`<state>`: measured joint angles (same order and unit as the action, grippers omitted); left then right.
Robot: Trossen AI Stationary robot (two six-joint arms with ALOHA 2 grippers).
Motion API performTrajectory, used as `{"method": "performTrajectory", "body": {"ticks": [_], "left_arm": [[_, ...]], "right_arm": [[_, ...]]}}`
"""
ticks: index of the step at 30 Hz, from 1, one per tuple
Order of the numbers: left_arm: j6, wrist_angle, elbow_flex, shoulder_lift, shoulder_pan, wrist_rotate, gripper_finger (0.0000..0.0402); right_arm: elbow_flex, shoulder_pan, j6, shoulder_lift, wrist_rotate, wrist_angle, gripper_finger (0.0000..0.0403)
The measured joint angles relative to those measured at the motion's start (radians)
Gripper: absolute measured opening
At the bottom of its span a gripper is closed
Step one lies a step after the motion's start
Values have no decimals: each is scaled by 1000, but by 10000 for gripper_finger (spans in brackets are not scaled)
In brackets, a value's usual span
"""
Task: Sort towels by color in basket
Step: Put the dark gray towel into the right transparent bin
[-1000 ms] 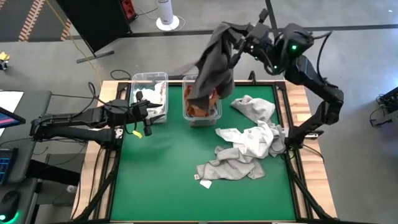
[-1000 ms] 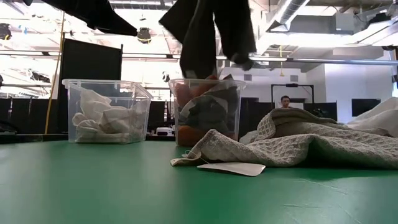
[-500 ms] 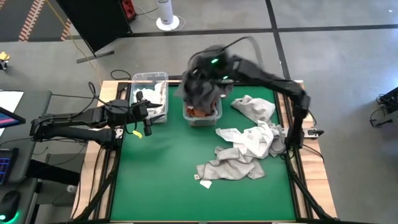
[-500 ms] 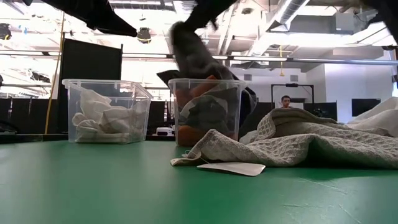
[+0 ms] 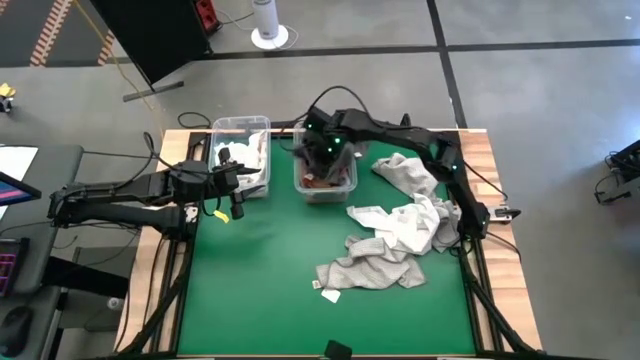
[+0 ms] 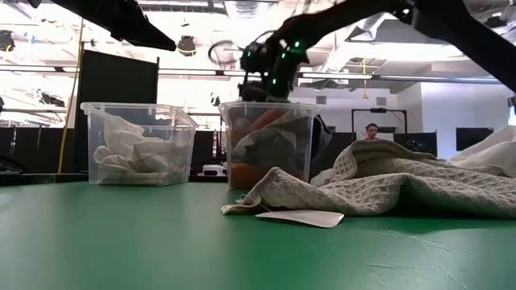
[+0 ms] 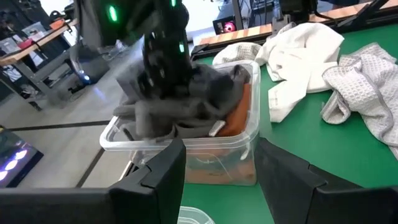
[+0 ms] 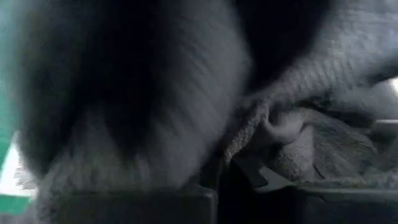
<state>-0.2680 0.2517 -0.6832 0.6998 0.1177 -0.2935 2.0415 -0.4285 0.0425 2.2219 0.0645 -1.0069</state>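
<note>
dark grey towel (image 7: 186,102) under right tool (image 5: 325,152), in bin (image 5: 345,183).

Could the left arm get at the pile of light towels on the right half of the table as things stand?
Probably not easily. The left gripper waits open beside the bin of white towels, while the pile of light towels lies across the mat, and the right gripper, pushing a dark grey towel into the second bin, stands between.

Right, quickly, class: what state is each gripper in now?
Left gripper: open, empty, beside the white-towel bin.
Right gripper: shut on the dark grey towel, down in the second bin.
</note>
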Motion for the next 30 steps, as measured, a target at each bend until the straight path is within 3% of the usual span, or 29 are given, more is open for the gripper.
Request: {"method": "performTrajectory", "body": {"ticks": [10, 24, 30], "left_arm": [[8, -2, 0, 0, 0, 0, 183], [11, -1, 0, 0, 0, 0, 183], [15, 4, 0, 0, 0, 0, 183]], "right_arm": [[1, 30, 60, 52, 13, -47, 110], [-4, 55, 18, -276, 16, -69, 259], [-2, 37, 265, -338, -205, -327, 265]]}}
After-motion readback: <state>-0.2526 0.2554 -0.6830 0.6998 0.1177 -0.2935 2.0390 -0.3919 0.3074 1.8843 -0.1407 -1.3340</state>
